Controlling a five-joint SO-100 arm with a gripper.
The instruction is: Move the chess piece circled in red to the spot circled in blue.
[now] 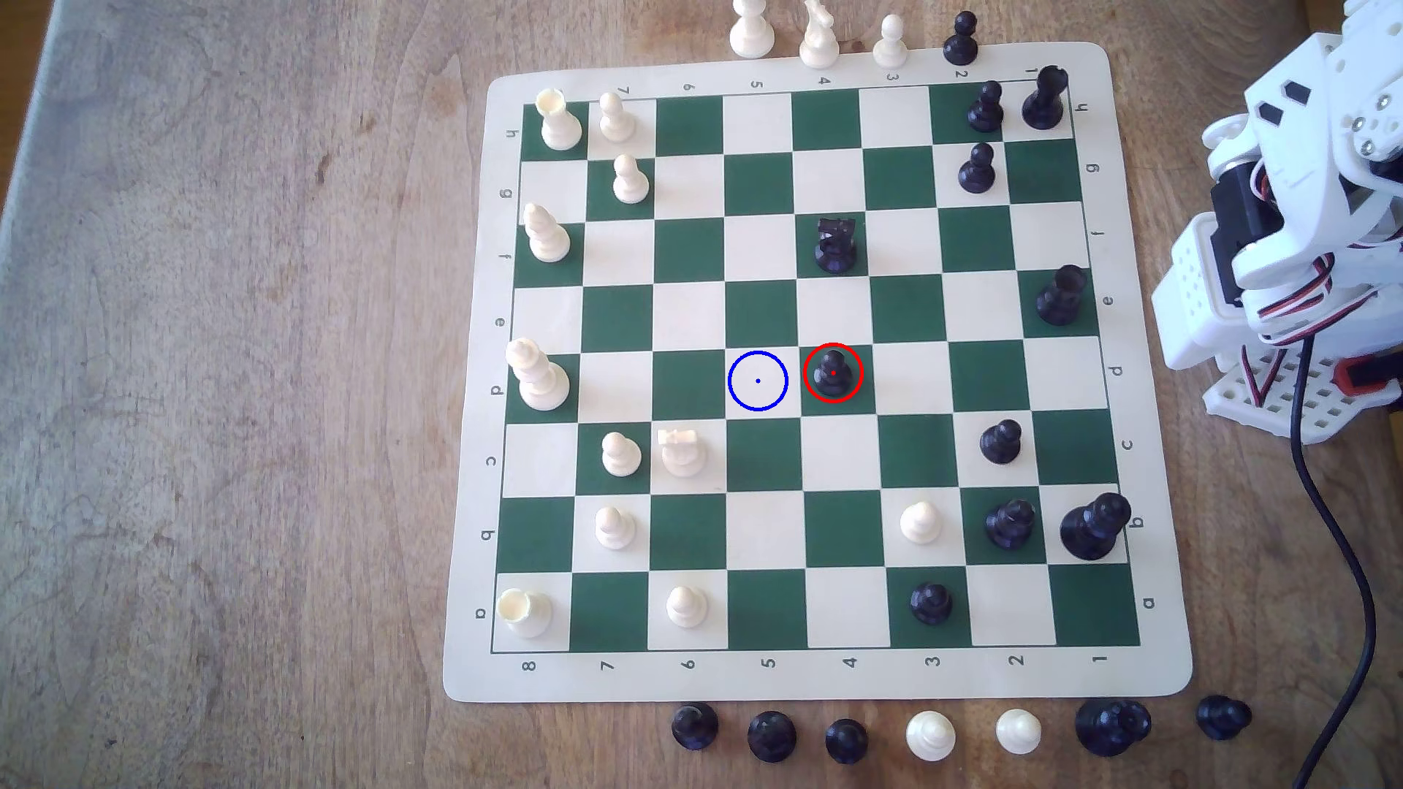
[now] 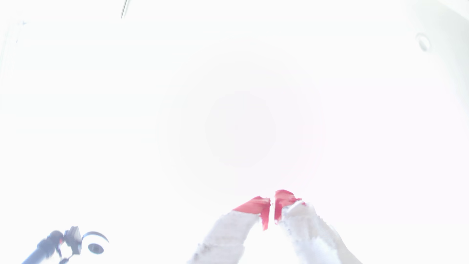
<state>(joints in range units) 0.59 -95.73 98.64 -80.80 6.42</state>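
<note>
The black pawn circled in red stands upright on a green square near the middle of the chess board. The spot circled in blue is the cream square right beside it, toward the exterior view's left, and nothing stands on it. The white arm is folded up off the board at the exterior view's right edge, far from the pawn. In the washed-out wrist view my gripper has red-tipped fingers pressed almost together with nothing between them.
A black knight stands two rows behind the circled pawn. A white knight and a white pawn stand near the blue spot. Captured pieces line the board's near and far edges. A black cable runs down at the right.
</note>
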